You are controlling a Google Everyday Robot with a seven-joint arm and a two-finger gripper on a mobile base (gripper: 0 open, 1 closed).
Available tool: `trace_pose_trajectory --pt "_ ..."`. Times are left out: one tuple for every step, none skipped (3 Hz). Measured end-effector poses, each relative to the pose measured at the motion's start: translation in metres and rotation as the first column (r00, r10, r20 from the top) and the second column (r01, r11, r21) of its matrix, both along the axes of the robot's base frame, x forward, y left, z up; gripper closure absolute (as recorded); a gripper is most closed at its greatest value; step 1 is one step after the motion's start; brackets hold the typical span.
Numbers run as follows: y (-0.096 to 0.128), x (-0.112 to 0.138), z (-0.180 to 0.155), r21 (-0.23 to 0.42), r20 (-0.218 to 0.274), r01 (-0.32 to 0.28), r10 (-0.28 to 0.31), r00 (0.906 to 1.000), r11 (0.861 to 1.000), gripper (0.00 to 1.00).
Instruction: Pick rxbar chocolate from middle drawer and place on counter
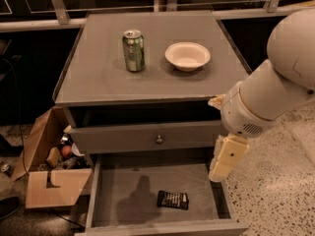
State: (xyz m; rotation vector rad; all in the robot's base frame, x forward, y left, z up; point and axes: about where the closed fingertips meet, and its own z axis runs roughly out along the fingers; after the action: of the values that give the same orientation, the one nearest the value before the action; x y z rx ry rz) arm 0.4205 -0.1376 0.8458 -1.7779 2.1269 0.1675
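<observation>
The rxbar chocolate (173,199), a small flat black wrapper with pale print, lies on the floor of the open middle drawer (123,191), right of its centre. My gripper (218,173) is a pale yellow block pointing down over the drawer's right side wall, above and to the right of the bar and apart from it. The white arm (275,87) reaches in from the right. The counter (98,77) is the grey top of the cabinet.
A green soda can (133,50) and a white bowl (187,56) stand on the counter. A shut drawer front with a round knob (159,139) sits above the open drawer. An open cardboard box (49,176) of clutter stands on the floor at the left.
</observation>
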Motion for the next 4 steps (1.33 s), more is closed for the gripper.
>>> trace_pose_trajectory --pt "0.006 -0.005 -0.067 -0.016 -0.012 0.006 -0.006 0.9999 1.000 0.00" --pt "0.006 -0.006 -0.067 -0.016 -0.012 0.006 -0.006 0.9999 1.000 0.00" --pt "0.009 -0.010 -0.101 -0.027 -0.037 0.011 -0.012 0.9992 1.000 0.00" --pt "0.010 -0.007 -0.173 -0.042 -0.045 -0.008 0.006 0.9990 0.999 0.00"
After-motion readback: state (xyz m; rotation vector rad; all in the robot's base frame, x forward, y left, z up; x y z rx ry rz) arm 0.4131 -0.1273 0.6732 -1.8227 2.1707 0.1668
